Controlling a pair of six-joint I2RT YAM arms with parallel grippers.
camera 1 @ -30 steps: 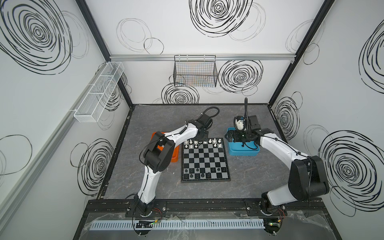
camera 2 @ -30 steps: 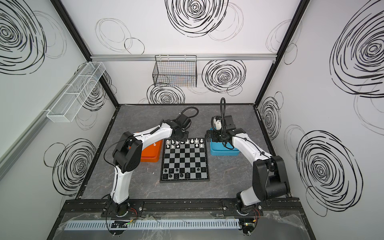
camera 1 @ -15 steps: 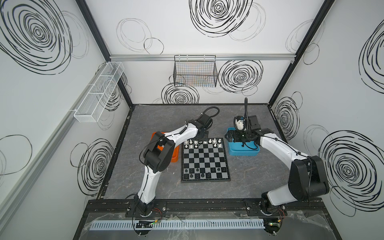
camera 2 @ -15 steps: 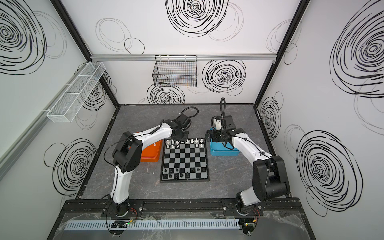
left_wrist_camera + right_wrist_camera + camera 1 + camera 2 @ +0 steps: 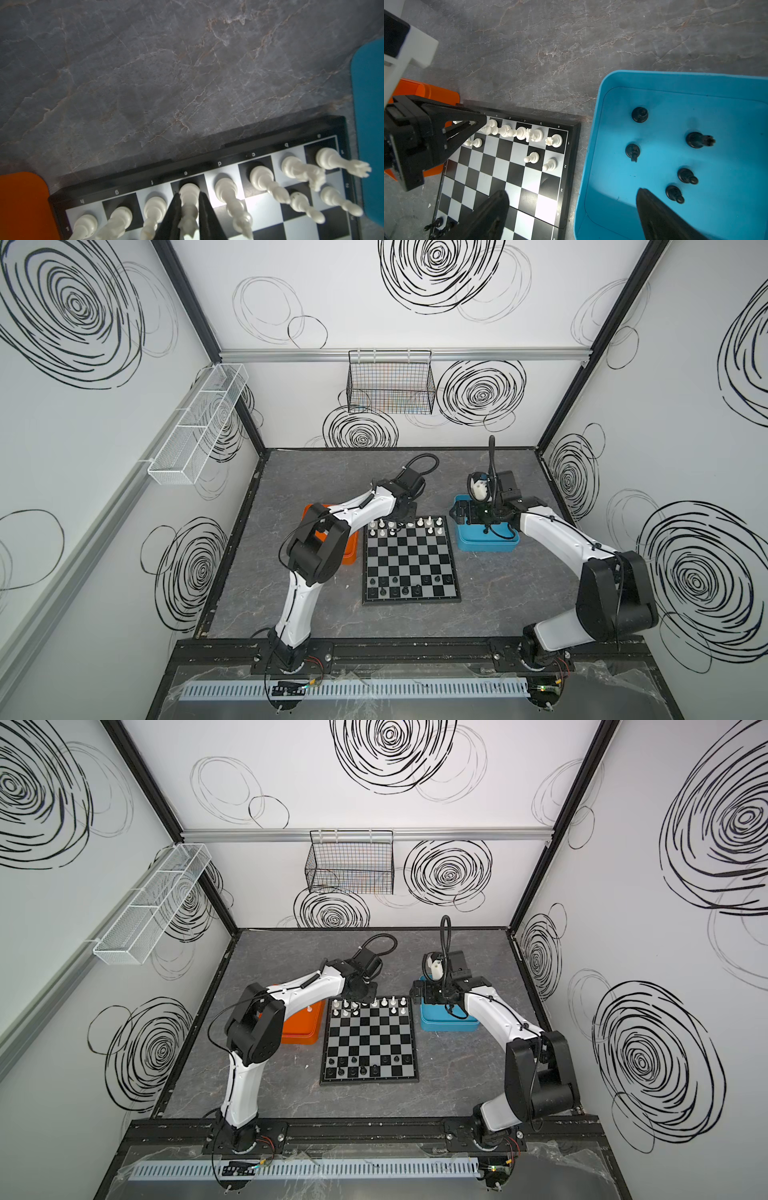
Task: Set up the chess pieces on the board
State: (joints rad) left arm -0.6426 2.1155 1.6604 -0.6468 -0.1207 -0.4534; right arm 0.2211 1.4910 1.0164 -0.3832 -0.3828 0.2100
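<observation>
Left gripper is at the far row of the board, down over a white piece on the e square. The piece stands upright on its base, dead between the two fingers. Its long axis is vertical and runs the same way as the fingers. The jaws are nearly closed around the stem. Whether the pads pinch it or stand a hair clear, cannot tell.

Key relation: the f piece sits just outside one finger and the d piece just outside the other. Both are close, so there is little room to spread. My read is that the piece is already seated, so the next move is a small opening and a straight lift along the piece's axis. A wide opening or a sideways pull would likely knock a neighbour.

Right gripper is empty with jaws fully apart. One finger is over the board and the other is over the blue tray. Five black pieces stand in that tray, all upright as far as can be told. The nearest pawn is just beside the tray-side finger, outside the gap. The right arm is the nearer one for these. It would need to shift toward the tray to centre a piece before closing.
</observation>
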